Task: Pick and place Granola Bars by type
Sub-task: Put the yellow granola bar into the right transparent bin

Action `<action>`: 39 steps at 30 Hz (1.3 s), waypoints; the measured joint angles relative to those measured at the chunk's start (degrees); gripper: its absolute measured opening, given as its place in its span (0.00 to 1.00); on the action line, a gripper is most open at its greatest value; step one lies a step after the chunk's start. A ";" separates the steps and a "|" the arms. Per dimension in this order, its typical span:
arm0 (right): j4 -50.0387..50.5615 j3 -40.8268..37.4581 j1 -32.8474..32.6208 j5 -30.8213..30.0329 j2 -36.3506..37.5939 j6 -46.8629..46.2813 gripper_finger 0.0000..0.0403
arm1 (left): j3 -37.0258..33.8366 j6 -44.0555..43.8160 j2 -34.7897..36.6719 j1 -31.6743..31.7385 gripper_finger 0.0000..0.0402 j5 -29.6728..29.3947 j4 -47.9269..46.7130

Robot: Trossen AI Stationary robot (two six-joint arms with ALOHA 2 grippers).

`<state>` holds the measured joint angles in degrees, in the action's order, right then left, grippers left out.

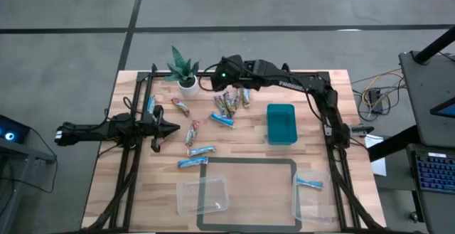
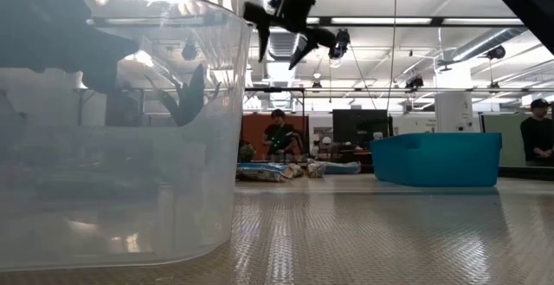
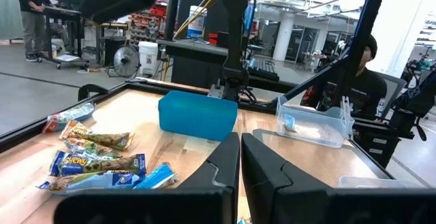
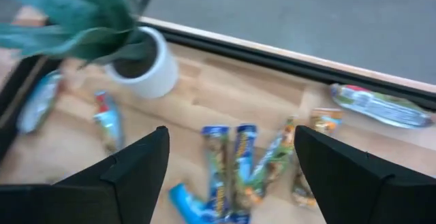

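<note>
Several wrapped granola bars lie flat on the wooden table. A multicoloured cluster (image 1: 229, 104) sits near the far edge, with a blue bar (image 1: 222, 120) beside it and more bars (image 1: 192, 133) toward the left. One blue bar (image 1: 311, 184) lies in the right clear tub. My right gripper (image 1: 226, 75) hangs open, raised above the cluster (image 4: 228, 159), its fingers spread wide in the right wrist view (image 4: 230, 134) and high up in the low view (image 2: 281, 38). My left gripper (image 1: 169, 128) is shut and holds nothing (image 3: 240, 163), at the table's left side near the bars (image 3: 95, 163).
A teal bin (image 1: 281, 124) stands right of the middle. Two clear tubs (image 1: 202, 195) (image 1: 313, 197) sit at the near edge, on either side of a dark taped rectangle (image 1: 249, 161). A potted plant (image 1: 185, 72) stands at the far edge beside my right gripper. People show in the room beyond.
</note>
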<state>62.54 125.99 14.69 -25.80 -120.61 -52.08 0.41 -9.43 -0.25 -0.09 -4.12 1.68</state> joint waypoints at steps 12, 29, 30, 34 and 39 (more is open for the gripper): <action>8.03 -0.07 4.98 2.32 -6.70 -11.43 0.73 | 0.01 0.00 0.00 -0.01 0.00 -0.02 -0.01; 14.48 -0.20 8.55 9.76 -14.97 -15.39 0.68 | 0.01 0.00 0.00 0.01 0.00 -0.02 -0.01; 14.73 -0.20 8.74 9.88 -15.11 -15.28 0.68 | -0.01 0.00 0.00 0.01 0.00 -0.02 0.00; 15.50 -0.41 9.36 11.30 -16.08 -13.51 0.67 | 0.01 0.00 0.00 0.00 0.00 -0.01 0.01; 15.96 -2.16 9.90 11.54 -16.08 -13.03 0.67 | 0.01 0.00 0.00 -0.01 0.00 -0.02 0.00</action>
<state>78.50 123.83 24.60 -14.27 -136.69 -65.11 0.43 -9.43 -0.25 -0.10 -4.14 1.67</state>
